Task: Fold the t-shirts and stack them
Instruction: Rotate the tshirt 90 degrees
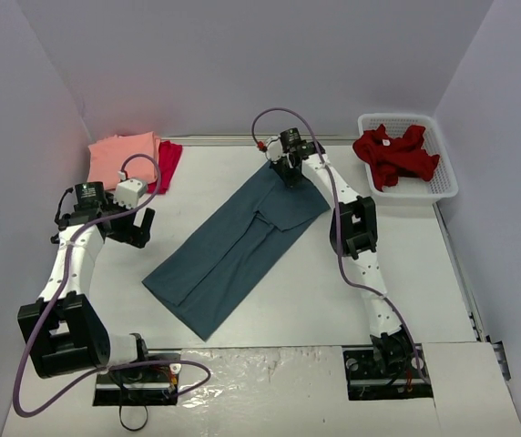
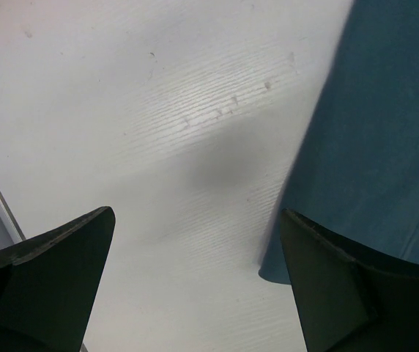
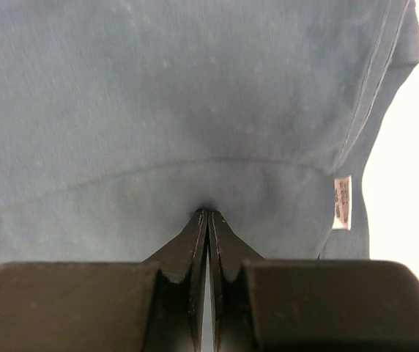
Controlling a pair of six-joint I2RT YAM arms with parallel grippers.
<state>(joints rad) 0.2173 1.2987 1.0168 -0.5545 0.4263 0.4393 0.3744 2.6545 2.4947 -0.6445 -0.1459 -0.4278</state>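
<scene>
T-shirts lie in three places in the top view. The blue shirt (image 1: 233,250) lies spread as a long strip slanting across the middle of the white tabletop (image 1: 406,264), one end near the front, the other under the right hand (image 1: 290,173) toward the back. A pink shirt (image 1: 122,155) lies folded at the back left corner, with a crimson shirt (image 1: 168,164) touching its right side. The dark red shirt (image 1: 395,153) sits crumpled in a white basket (image 1: 443,182) at the back right. The left hand (image 1: 136,232) hangs over bare tabletop, left of the blue shirt and in front of the pink one. Plain pale lilac walls (image 1: 242,55) close in the back and both sides. The front edge of the tabletop looks wrinkled between the arm bases.

From the left wrist, the left hand (image 2: 195,216) is spread wide with nothing between its fingers (image 2: 56,286). Below it is white tabletop (image 2: 121,110) with a faint grain, a few small marks and a soft shadow. The blue shirt (image 2: 385,132) fills the right side, its edge running just beside the right finger.

From the right wrist, the right hand (image 3: 207,216) is pressed together, its tips pinching a pucker of the blue shirt (image 3: 158,95), which fills nearly the whole view. A white label (image 3: 342,203) shows at the shirt's right edge, with bright tabletop (image 3: 418,183) beyond.
</scene>
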